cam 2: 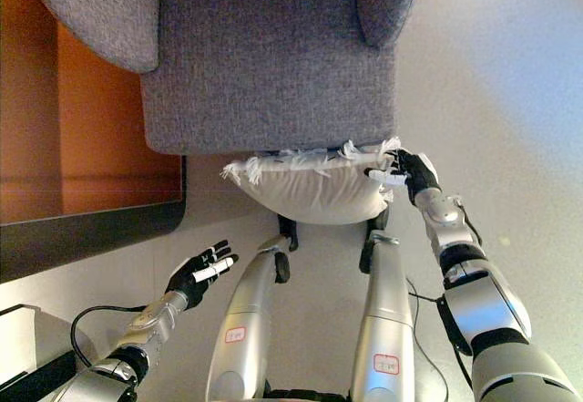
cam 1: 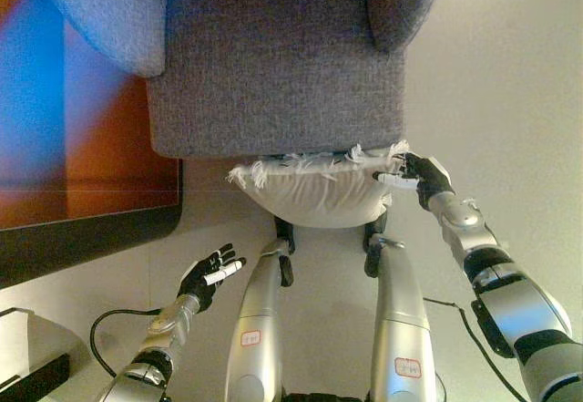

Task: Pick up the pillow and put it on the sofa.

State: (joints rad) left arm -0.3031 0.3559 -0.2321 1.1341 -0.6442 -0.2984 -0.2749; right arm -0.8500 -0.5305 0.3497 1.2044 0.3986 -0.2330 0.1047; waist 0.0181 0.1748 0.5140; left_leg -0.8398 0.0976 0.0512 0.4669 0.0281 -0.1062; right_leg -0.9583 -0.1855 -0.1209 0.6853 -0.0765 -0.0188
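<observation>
A white pillow [cam 1: 319, 190] with a fringed edge rests against the front lower edge of the grey sofa [cam 1: 273, 65]. My right hand [cam 1: 417, 177] touches the pillow's right corner, its fingers spread against the fringe there. My left hand [cam 1: 209, 275] hovers low at the left, apart from the pillow, with fingers spread and nothing in it.
A dark-framed orange panel [cam 1: 91, 174] stands left of the sofa. A grey object with a dark base [cam 1: 27, 365] sits at the bottom left corner. Pale floor [cam 1: 510, 101] spreads to the right of the sofa.
</observation>
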